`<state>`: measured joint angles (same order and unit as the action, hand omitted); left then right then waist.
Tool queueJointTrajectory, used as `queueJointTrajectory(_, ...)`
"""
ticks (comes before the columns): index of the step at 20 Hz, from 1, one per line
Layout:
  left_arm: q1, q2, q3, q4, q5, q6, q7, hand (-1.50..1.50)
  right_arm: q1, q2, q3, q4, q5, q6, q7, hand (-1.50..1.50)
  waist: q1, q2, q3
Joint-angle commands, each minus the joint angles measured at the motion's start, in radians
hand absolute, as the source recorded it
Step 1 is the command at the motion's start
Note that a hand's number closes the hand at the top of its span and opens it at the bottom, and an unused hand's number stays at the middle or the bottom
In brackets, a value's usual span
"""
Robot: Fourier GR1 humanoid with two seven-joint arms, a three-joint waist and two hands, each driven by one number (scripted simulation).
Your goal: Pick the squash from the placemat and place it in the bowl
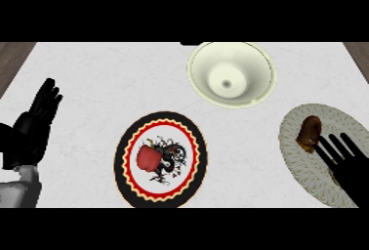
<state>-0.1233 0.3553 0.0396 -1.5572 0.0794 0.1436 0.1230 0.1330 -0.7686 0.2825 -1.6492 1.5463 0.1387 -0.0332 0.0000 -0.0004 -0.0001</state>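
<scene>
A brown squash lies on the grey round placemat at the counter's right edge. My right hand hovers over the same placemat, open with straight fingers; its fingertips reach just to the right of and below the squash, and I cannot tell whether they touch it. The hand covers part of the placemat. A cream bowl with nothing in it stands at the back, to the upper left of the squash. My left hand rests open, fingers up, at the view's left edge.
A round plate with a black rim and a red and yellow scalloped border sits at the front centre. A red pepper lies on it. Brown wood shows past the counter's far corners.
</scene>
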Motion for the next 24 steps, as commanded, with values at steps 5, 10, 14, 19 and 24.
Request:
queueJointTrajectory(5, -0.037, 0.003, 0.070, 0.072, 0.012, -0.076, -0.020, 0.00, -0.062, 0.115, -0.017, 0.066, 0.094, 0.025, -0.006, -1.50, -0.001, 0.001, 0.000)
queueJointTrajectory(10, 0.006, -0.030, 0.038, 0.009, -0.038, -0.045, -0.008, 0.00, -0.167, 0.127, -0.020, 0.233, 0.085, 0.025, -0.119, 1.50, 0.008, 0.002, 0.000)
queueJointTrajectory(14, -0.016, -0.006, 0.081, 0.003, -0.002, -0.084, 0.028, 0.00, -0.195, 0.158, -0.022, 0.266, 0.088, 0.012, -0.163, 1.50, 0.007, 0.001, 0.000)
queueJointTrajectory(19, -0.031, -0.087, 0.037, 0.069, -0.072, -0.028, -0.047, 0.00, -0.181, 0.145, -0.088, 0.351, 0.072, -0.146, -0.209, 1.50, 0.001, 0.002, 0.000)
queueJointTrajectory(24, -0.035, -0.088, 0.033, 0.050, -0.092, -0.034, -0.023, 0.00, -0.213, 0.172, -0.115, 0.278, 0.089, -0.198, -0.202, 1.50, 0.000, 0.001, 0.000)
